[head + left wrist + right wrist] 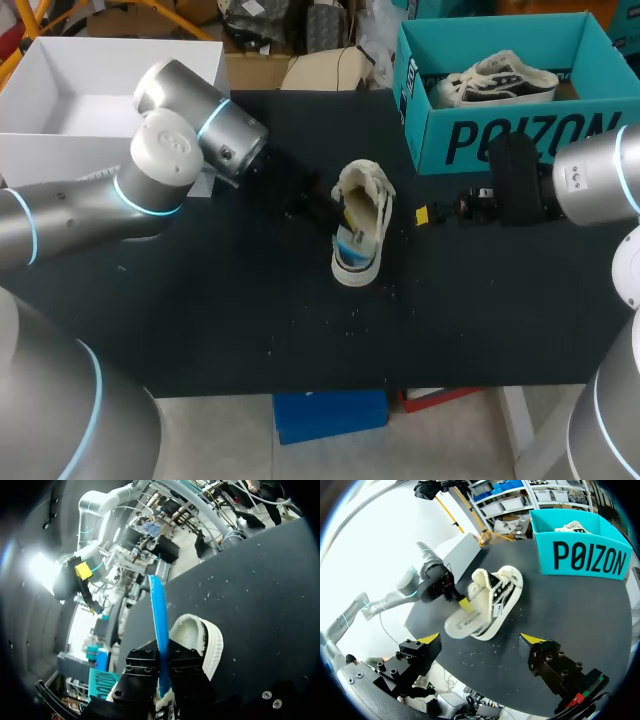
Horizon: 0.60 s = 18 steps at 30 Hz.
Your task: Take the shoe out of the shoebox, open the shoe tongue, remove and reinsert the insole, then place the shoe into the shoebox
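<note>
At the table's (pixel 230 290) 10 o'clock you have a white box (pixel 60 110); your left gripper (pixel 159 672), at the shoe's (pixel 360 225) 9 o'clock, is pinched tight on the blue insole (pixel 159 615), which stands on edge at the shoe's opening. The shoe lies near the table's middle; at its 3 o'clock, a little apart, your right gripper (pixel 480 641) is spread wide with nothing in it; at the table's 1 o'clock the teal shoebox (pixel 500 140) holds a second shoe (pixel 500 80).

My left gripper (pixel 161 655) is clamped on the insole (pixel 159 615) with its 2 fingers; my right gripper (pixel 482 639) hangs higher, its 2 fingers spread wide.
</note>
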Each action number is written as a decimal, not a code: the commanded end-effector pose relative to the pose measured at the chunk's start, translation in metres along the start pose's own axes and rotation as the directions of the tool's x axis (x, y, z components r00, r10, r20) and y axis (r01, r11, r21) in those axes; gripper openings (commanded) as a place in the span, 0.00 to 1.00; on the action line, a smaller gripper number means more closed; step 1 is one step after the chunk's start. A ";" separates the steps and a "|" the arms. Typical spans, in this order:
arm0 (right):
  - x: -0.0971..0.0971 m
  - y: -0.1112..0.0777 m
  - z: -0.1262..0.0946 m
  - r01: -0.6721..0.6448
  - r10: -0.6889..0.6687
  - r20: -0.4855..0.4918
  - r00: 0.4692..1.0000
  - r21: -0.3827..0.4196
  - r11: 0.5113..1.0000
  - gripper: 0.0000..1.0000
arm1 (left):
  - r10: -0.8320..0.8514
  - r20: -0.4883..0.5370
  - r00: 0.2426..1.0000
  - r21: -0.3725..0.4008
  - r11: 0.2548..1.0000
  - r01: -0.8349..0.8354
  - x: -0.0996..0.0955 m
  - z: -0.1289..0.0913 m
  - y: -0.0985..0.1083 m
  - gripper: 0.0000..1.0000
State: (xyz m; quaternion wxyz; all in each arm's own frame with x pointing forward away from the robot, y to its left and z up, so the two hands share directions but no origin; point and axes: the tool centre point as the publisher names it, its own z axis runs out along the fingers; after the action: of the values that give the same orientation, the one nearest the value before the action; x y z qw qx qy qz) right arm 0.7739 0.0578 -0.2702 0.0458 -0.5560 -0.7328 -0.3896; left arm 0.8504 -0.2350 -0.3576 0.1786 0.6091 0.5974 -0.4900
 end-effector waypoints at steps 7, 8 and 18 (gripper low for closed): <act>0.001 0.001 0.001 -0.001 0.001 0.003 1.000 0.002 1.000 1.00 | -0.014 0.005 1.000 -0.042 0.999 0.014 0.005 -0.002 0.011 0.00; 0.001 0.001 0.001 -0.001 0.001 0.003 1.000 0.002 1.000 1.00 | -0.015 0.003 1.000 -0.044 0.999 0.015 0.005 -0.002 0.011 0.00; 0.001 0.001 0.001 -0.001 0.001 0.003 1.000 0.002 1.000 1.00 | 0.002 -0.045 0.999 0.011 1.000 -0.002 -0.010 -0.001 -0.026 0.55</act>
State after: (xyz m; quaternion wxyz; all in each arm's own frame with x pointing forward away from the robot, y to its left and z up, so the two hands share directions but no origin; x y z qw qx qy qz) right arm 0.7739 0.0578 -0.2702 0.0458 -0.5559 -0.7328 -0.3896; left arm 0.8354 -0.2377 -0.3509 0.1665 0.6182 0.5911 -0.4906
